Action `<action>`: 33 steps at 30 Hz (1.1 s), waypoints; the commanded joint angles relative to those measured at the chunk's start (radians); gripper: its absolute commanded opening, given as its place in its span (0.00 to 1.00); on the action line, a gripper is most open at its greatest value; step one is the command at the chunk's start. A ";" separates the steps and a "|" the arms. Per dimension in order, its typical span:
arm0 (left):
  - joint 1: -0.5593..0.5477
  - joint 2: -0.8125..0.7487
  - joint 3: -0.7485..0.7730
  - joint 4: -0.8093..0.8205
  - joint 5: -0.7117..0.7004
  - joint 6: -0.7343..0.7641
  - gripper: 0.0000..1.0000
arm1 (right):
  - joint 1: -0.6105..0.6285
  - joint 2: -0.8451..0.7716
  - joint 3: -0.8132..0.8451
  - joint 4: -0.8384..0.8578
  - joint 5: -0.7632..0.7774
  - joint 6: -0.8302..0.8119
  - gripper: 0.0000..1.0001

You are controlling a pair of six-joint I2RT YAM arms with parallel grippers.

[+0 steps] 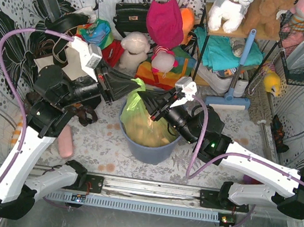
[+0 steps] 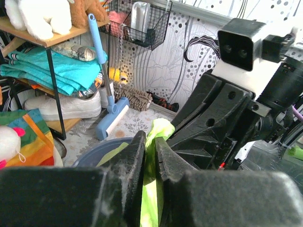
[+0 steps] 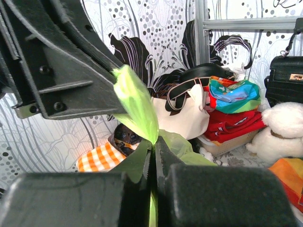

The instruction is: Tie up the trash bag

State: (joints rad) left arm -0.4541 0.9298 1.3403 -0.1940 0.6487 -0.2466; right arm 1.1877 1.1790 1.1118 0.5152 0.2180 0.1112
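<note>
standing upright in bin [image 1: 155, 153], trash bag [image 1: 133, 106], long axis vertical

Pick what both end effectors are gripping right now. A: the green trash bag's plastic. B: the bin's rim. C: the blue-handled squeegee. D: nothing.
A: in the wrist views, the left end effector and the right end effector each pinch light-green film of the trash bag between their fingers.

Trash bag [image 1: 137, 109] sits in bin [image 1: 153, 153] on table [image 1: 99, 140]
</note>
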 commanded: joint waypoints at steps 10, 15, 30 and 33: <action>-0.004 -0.079 -0.043 0.363 -0.059 -0.163 0.31 | 0.000 -0.010 -0.016 0.005 0.060 0.037 0.00; -0.003 -0.094 -0.085 0.424 -0.114 -0.210 0.36 | 0.001 -0.013 -0.014 0.005 0.062 0.043 0.00; -0.004 -0.186 -0.291 0.434 -0.132 -0.401 0.77 | 0.000 0.002 0.020 0.020 0.064 0.056 0.00; -0.004 -0.160 -0.301 0.478 -0.080 -0.411 0.88 | 0.002 0.012 0.033 0.014 0.058 0.058 0.00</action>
State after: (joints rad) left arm -0.4557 0.7444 1.0538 0.1722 0.4965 -0.6079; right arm 1.1881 1.1797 1.1069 0.5072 0.2699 0.1463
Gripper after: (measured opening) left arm 0.843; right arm 0.007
